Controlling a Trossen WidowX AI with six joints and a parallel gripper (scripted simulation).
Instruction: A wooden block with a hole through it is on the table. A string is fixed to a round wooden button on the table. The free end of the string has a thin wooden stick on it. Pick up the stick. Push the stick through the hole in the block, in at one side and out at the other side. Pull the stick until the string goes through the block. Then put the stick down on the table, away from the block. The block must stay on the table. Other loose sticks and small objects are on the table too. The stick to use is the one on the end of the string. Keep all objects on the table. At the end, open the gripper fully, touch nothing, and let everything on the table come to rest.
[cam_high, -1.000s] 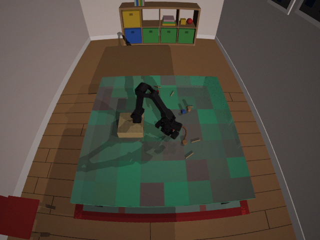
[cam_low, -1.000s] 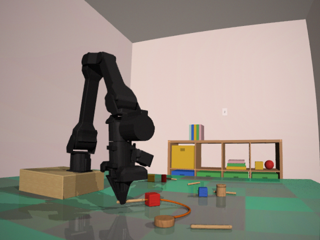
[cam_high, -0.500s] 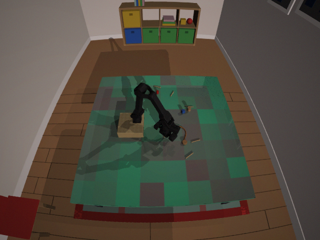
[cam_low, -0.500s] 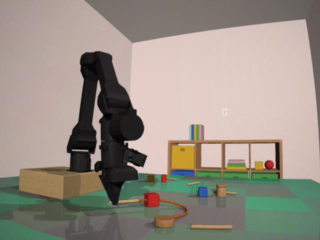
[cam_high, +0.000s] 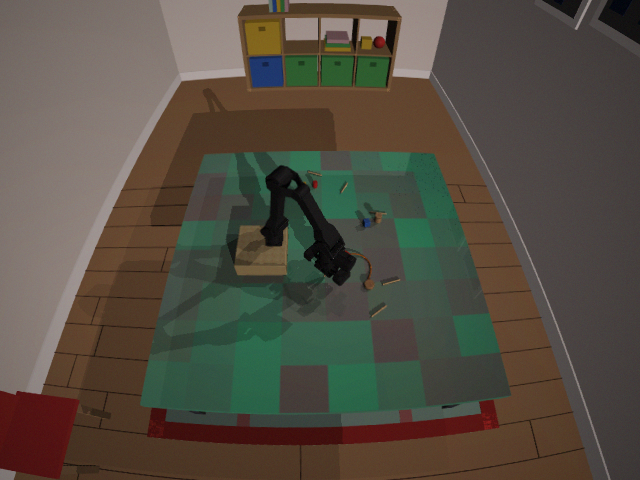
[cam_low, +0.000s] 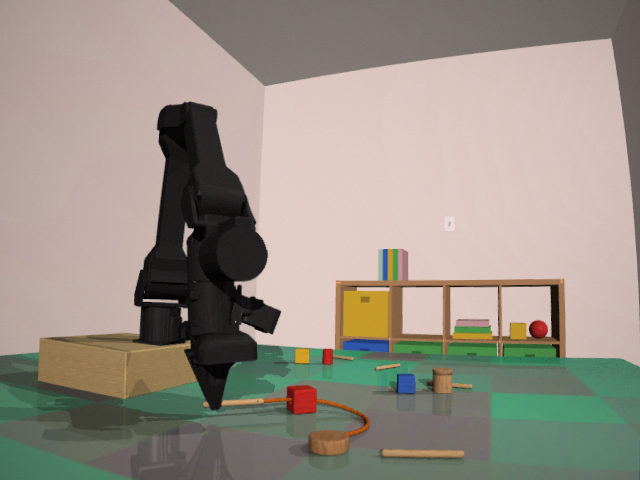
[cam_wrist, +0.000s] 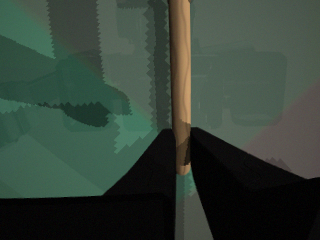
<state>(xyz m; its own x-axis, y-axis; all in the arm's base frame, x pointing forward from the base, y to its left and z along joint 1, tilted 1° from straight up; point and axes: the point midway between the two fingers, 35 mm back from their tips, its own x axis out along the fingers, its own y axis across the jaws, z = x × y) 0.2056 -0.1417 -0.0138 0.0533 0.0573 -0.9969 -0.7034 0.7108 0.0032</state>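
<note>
My gripper (cam_low: 214, 403) (cam_wrist: 179, 138) (cam_high: 342, 277) is shut on the near end of the thin wooden stick (cam_low: 237, 401) (cam_wrist: 179, 60), low over the table. The stick lies nearly level and points at the red block (cam_low: 301, 398), a short gap from it. The orange string (cam_low: 356, 415) (cam_high: 368, 264) runs from the stick's far end into the block, comes out at its other side and curves round to the round wooden button (cam_low: 328, 442) (cam_high: 368, 284). The block stands on the table. In the top view the arm hides it.
The arm stands on a wooden base box (cam_high: 261, 255) (cam_low: 111, 364). Loose sticks (cam_low: 422, 453) (cam_high: 390, 281) (cam_high: 378, 310) lie near the button. A blue cube (cam_low: 405, 383) (cam_high: 366, 222), a wooden peg piece (cam_low: 442, 380), a yellow cube (cam_low: 301, 355) and a red cylinder (cam_low: 327, 356) lie farther back.
</note>
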